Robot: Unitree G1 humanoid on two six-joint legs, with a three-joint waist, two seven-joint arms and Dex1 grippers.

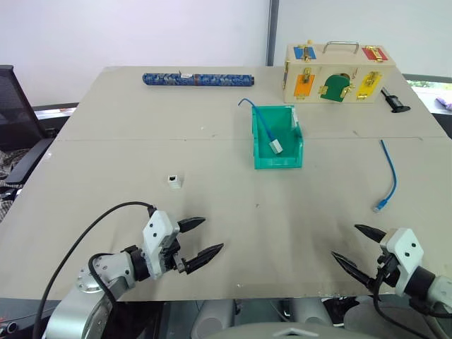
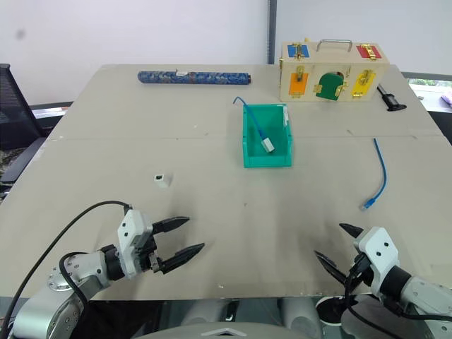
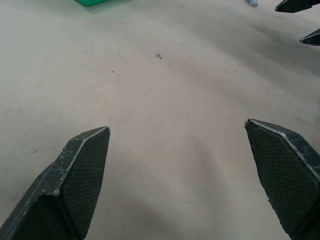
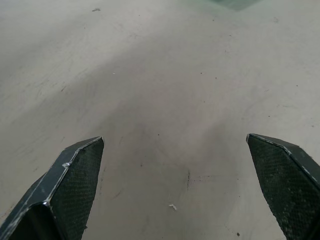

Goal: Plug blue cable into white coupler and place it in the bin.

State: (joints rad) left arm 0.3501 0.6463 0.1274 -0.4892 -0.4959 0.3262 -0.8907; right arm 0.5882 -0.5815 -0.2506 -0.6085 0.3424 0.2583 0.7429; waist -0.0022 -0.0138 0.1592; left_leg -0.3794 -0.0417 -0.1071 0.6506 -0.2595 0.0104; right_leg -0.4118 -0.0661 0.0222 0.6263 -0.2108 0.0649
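The teal bin (image 1: 263,157) stands past the table's middle. Inside it lies a blue cable (image 1: 265,121) whose end sits in a small white block (image 1: 276,146). A second blue cable (image 1: 390,175) lies loose on the table to the right, its plug (image 1: 379,207) nearest my right gripper. A white coupler (image 1: 174,181) sits alone left of centre, beyond my left gripper. My left gripper (image 1: 213,234) and right gripper (image 1: 344,241) hover open and empty over the near edge. The wrist views show the left gripper (image 3: 176,125) and right gripper (image 4: 175,137) with jaws spread wide over bare tabletop.
A wooden box with coloured latches (image 1: 337,73) stands at the back right, with a small black tool (image 1: 394,100) beside it. A blue patterned rolled tube (image 1: 197,79) lies along the far edge. The table (image 1: 127,141) has a seam running across it.
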